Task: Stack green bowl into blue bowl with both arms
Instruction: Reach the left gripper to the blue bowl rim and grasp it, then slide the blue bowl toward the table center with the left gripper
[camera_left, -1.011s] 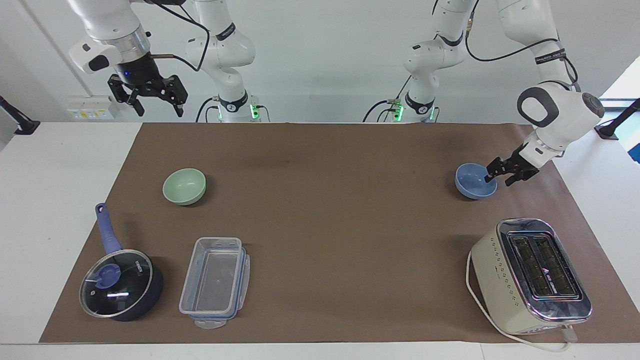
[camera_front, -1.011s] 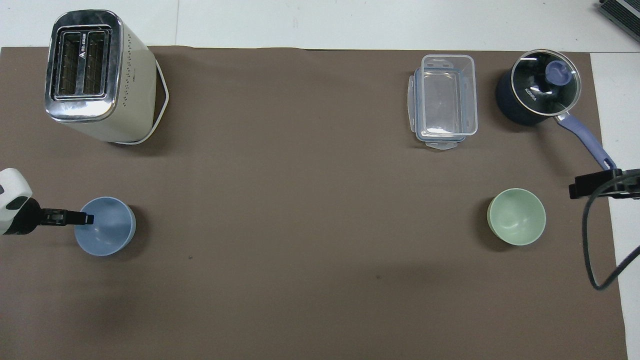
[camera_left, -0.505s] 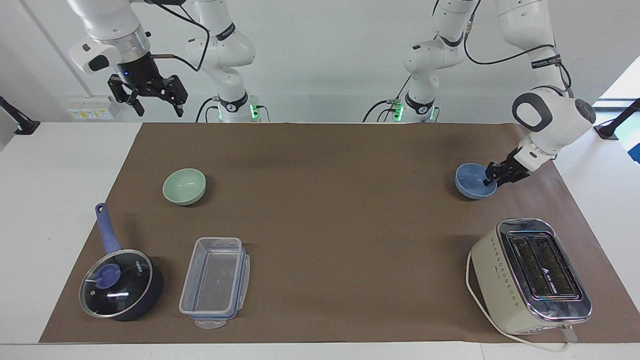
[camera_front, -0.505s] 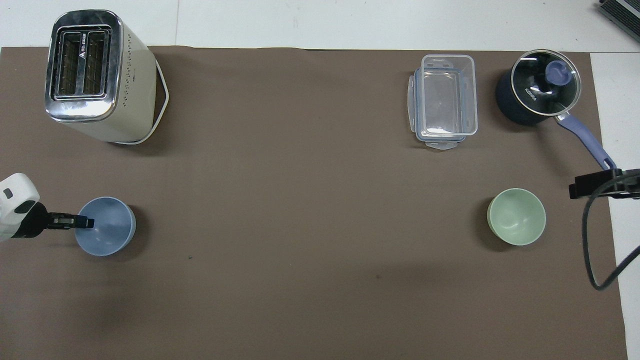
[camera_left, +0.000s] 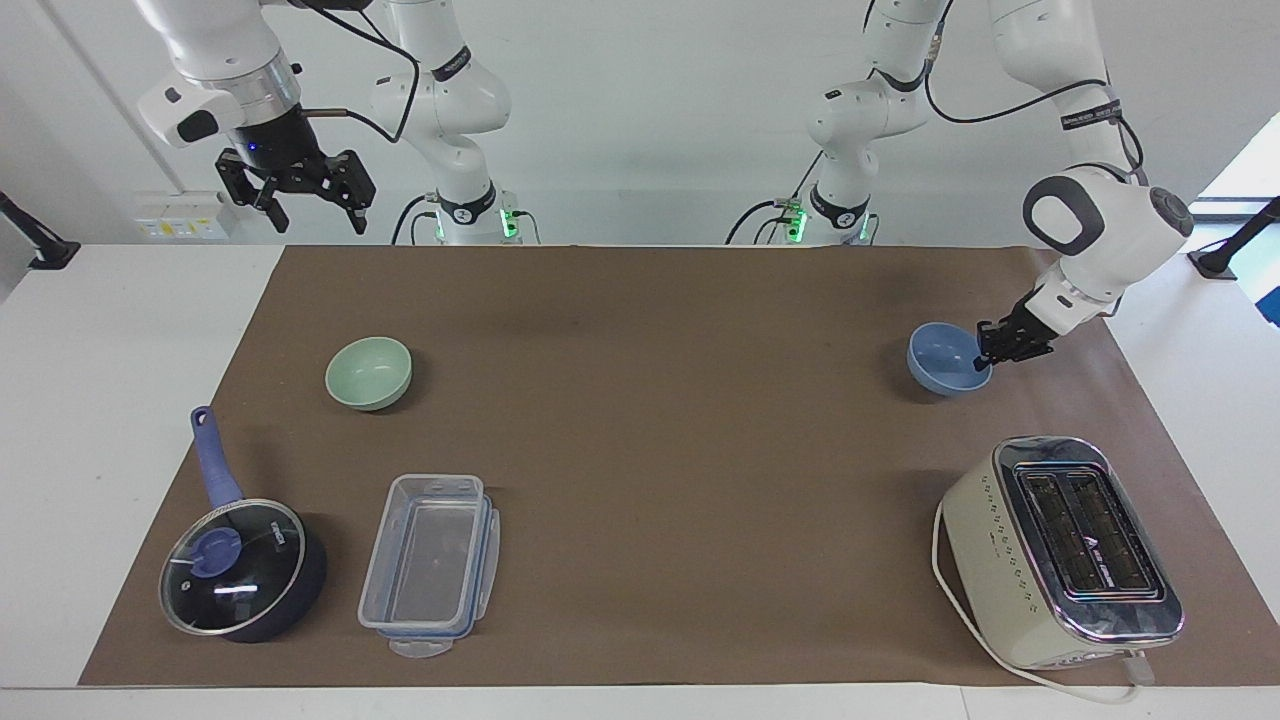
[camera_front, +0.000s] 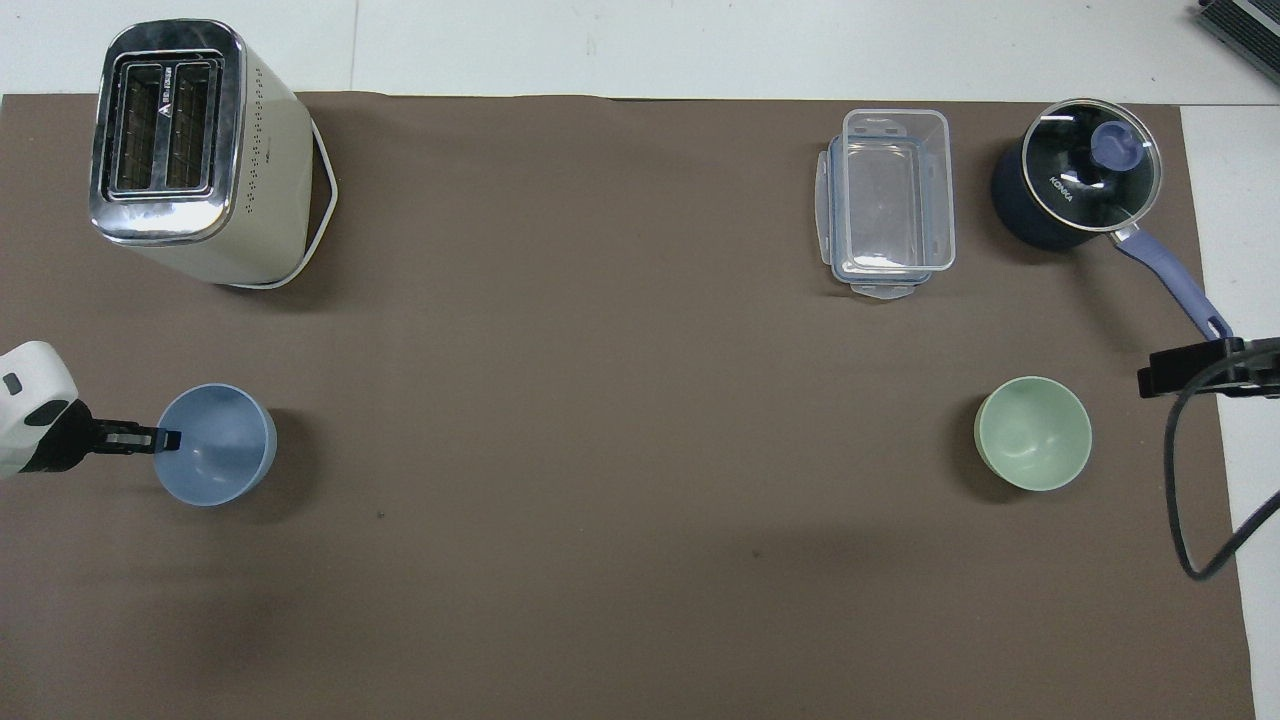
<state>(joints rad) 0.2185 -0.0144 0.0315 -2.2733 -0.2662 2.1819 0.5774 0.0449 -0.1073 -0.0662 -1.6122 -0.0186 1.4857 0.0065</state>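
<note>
Periwinkle-blue bowl (camera_left: 946, 360), plain matte, round, sits pinched at its rim by the clamped left gripper (camera_left: 986, 352). Mint-green bowl (camera_left: 368, 372) sits well apart, below the raised right gripper (camera_left: 305, 200), jaws spread.

Plain matte colours showing on a brown mat (camera_left: 640, 450)

The blue bowl (camera_left: 940, 360) is showing periwinkle, the green bowl (camera_left: 368, 372) pale mint; the toaster (camera_left: 1060, 552) is gleaming cream and chrome, the saucepan (camera_left: 245, 570) dark blue with 1 lavender handle, the container (camera_left: 430, 565) clear.
</note>
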